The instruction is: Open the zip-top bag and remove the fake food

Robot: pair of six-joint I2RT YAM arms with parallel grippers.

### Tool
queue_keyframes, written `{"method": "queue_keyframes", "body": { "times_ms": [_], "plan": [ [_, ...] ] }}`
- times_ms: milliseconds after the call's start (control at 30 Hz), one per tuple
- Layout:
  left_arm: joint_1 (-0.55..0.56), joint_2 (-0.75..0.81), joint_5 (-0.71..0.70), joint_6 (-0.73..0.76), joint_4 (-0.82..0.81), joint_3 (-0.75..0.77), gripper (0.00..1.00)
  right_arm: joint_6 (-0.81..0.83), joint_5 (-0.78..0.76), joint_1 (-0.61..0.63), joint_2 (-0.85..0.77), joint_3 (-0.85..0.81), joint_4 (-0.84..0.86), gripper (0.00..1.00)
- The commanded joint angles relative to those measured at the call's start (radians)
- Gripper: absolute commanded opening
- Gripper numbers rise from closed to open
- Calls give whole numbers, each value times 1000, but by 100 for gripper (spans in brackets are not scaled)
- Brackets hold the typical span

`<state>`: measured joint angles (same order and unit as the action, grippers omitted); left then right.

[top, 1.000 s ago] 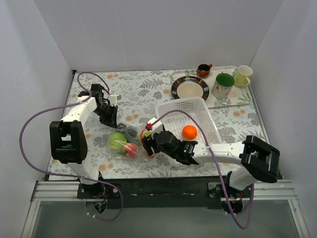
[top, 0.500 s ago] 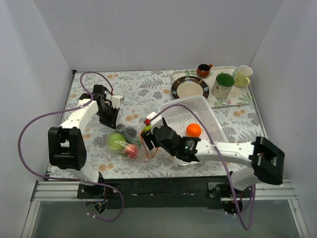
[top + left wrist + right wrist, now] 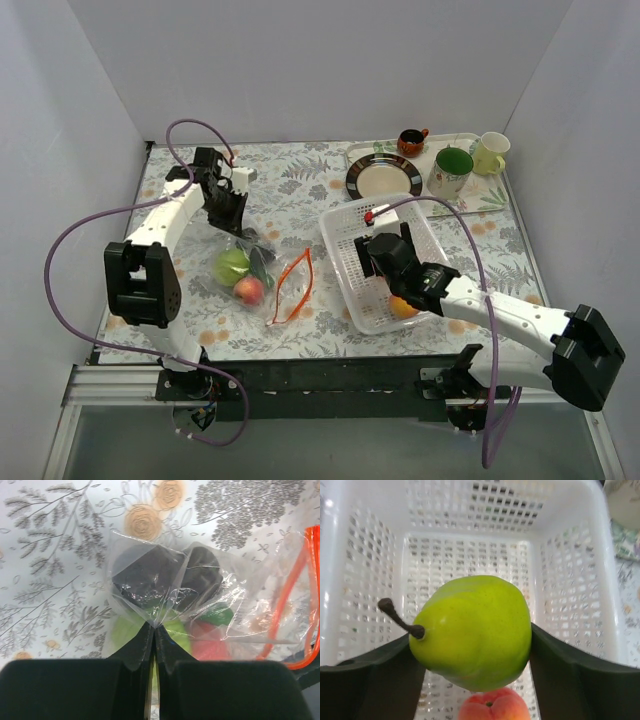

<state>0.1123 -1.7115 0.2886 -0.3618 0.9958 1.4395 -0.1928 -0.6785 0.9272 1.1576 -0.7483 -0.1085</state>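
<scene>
On the floral counter, your left tool is pinched tight on the far corner of the zip-top bag, its mouth gaping toward the white basket. A green apple, a peach and a dark piece lie inside. Your right tool clamps a lime-green fruit over the basket, above one peach-coloured fruit
</scene>
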Motion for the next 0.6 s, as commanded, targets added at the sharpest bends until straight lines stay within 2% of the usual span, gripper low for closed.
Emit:
{"method": "queue_keyframes", "body": {
  "times_ms": [0,200,400,433,567],
  "plan": [
    [41,38,58,-45,20,-43,0,-28,7,-5,22,9,-71,98],
    [43,58,52,-42,3,-103,1,27,65,19,4,-69,-43,98],
    [43,47,-11,-32,-22,-125,1,114,-45,251,31,-131,4,98],
    [41,44,-22,-29,-38,-134,2,139,-50,321,45,-131,22,98],
    [43,32,-52,-23,-77,-175,1,148,6,427,106,-105,99,98]
  ]
}}
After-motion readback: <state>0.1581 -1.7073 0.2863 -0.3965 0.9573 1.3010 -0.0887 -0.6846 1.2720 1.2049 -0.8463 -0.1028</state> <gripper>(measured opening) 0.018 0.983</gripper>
